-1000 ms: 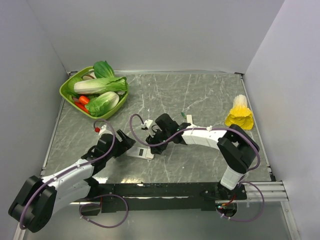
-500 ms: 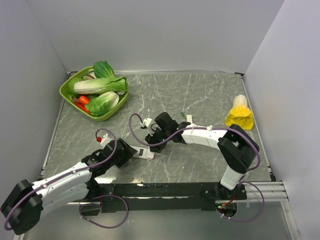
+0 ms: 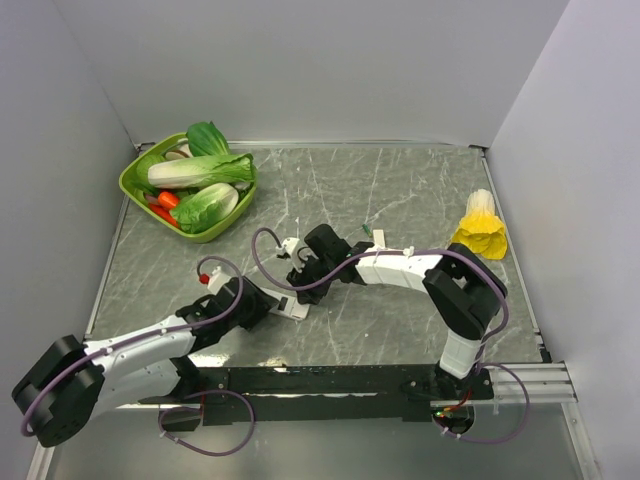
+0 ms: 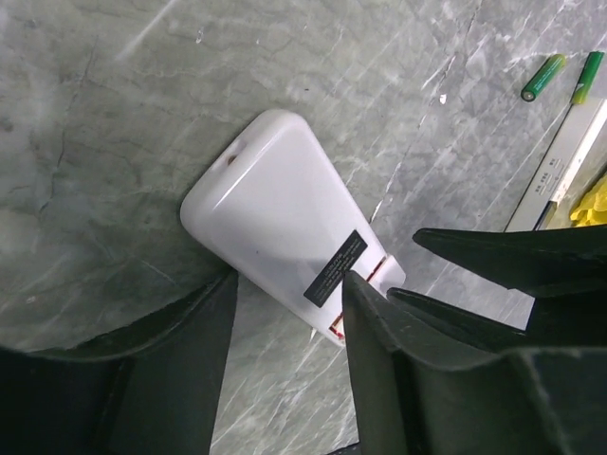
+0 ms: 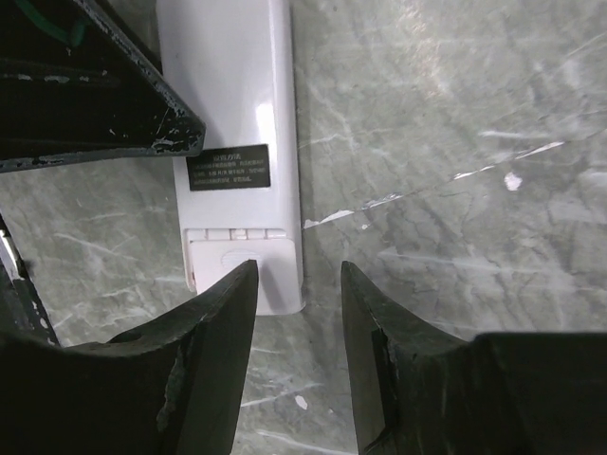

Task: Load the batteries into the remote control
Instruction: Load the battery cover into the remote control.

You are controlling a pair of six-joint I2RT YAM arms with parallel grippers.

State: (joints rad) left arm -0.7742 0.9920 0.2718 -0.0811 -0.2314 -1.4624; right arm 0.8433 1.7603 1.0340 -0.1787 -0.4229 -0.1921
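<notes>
While the remote control (image 4: 285, 218) lies back-up on the table (image 4: 104, 85) btwn both claws, left gripper (image 4: 285, 284) and right gripper (image 5: 296, 275) each part open & holding nothing, it's prob. light, stiff, slick plastic: pinch long edges mid-body.

My fingers (image 5: 211, 332) stand spread above the grey marbled worktop (image 5: 455, 142). The remote control (image 5: 237, 114) lies white back up, dark label showing, its end partly under one fingertip. The other arm's finger (image 5: 114, 104) crosses it.
</notes>
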